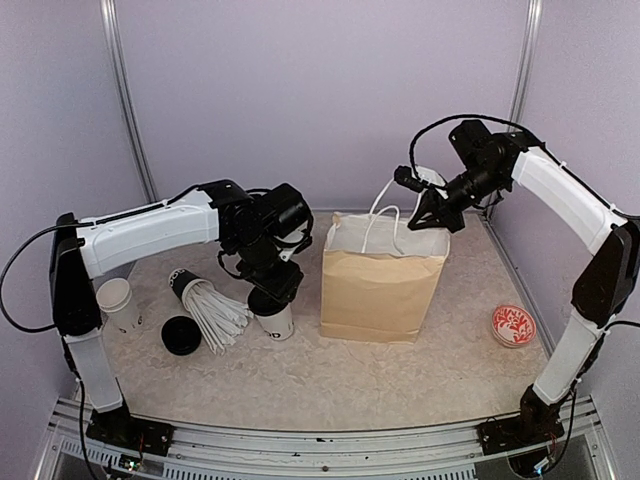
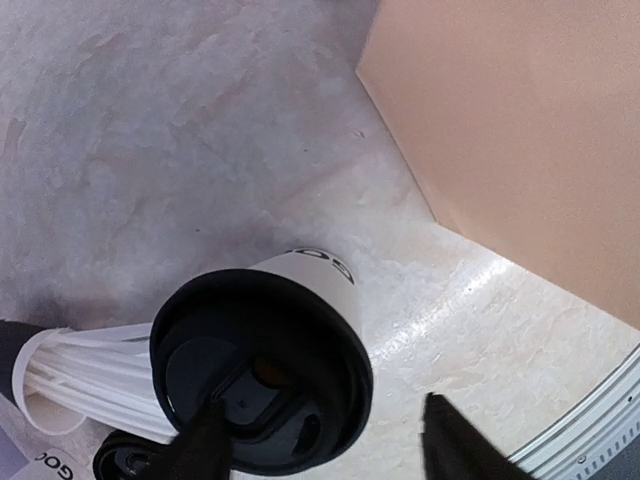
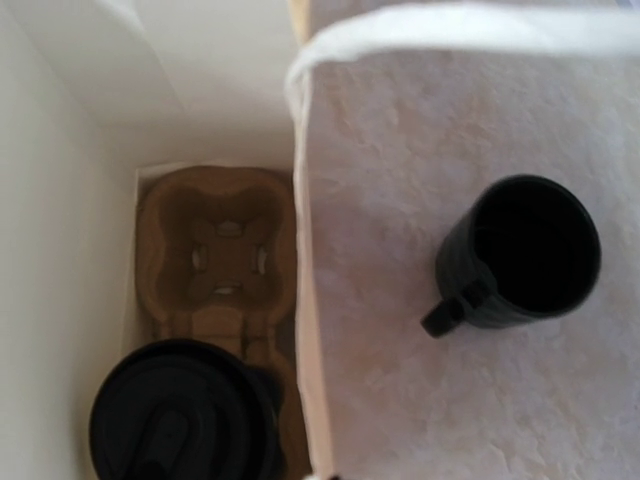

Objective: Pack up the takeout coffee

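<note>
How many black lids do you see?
3. One lid sits on the white cup under the left gripper; a loose lid lies by the straws; another lid is inside the bag. More may hide there.

White cup (image 1: 277, 322), black lid (image 2: 262, 380), brown bag (image 1: 378, 290)

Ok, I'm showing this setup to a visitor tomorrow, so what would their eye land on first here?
Probably the brown paper bag standing mid-table, with the right gripper pinching its top rim. Next, the left gripper open over a black-lidded white cup just left of the bag, beside a tipped cup of straws. Inside the bag, one lidded cup already sits in a cardboard carrier.
</note>
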Tool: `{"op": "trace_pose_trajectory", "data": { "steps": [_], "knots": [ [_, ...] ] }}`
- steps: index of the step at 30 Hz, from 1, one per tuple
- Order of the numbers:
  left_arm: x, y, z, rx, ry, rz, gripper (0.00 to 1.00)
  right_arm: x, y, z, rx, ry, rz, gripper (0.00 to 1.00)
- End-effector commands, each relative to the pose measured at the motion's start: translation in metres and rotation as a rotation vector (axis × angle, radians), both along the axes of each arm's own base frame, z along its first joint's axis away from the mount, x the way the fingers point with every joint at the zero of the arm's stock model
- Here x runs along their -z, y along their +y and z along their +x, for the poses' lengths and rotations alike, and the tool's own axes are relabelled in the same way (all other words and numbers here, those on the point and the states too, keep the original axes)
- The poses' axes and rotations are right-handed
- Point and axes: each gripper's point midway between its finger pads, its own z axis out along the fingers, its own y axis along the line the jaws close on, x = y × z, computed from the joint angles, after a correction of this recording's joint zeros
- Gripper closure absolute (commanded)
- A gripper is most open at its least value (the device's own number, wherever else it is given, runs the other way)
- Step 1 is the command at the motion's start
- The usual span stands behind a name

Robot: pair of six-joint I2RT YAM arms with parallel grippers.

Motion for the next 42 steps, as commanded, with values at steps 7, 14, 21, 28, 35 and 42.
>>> {"op": "trace_pose_trajectory", "data": {
  "steps": [7, 14, 21, 28, 35, 42],
  "knots": [
    [-0.129, 0.037, 0.029, -0.138, -0.268, -0.198, 0.48, -0.017, 0.016, -0.025, -0.06, -0.015, 0.038, 1.0],
    [-0.1, 0.036, 0.024, -0.131, -0.214, -0.193, 0.3, -0.017, 0.017, -0.021, -0.049, -0.017, 0.033, 1.0],
    [-0.058, 0.025, 0.03, -0.04, -0.17, -0.126, 0.17, -0.017, 0.018, -0.021, -0.05, -0.015, 0.037, 1.0],
    [-0.022, 0.011, 0.036, 0.015, -0.098, -0.04, 0.15, -0.015, 0.018, -0.02, -0.048, -0.009, 0.029, 1.0],
    [-0.003, 0.015, 0.033, 0.025, -0.049, 0.017, 0.13, -0.011, 0.018, -0.021, -0.052, -0.003, 0.028, 1.0],
    [0.008, 0.016, 0.031, 0.025, -0.01, 0.029, 0.14, -0.006, 0.018, -0.02, -0.056, 0.007, 0.02, 1.0]
  ]
}}
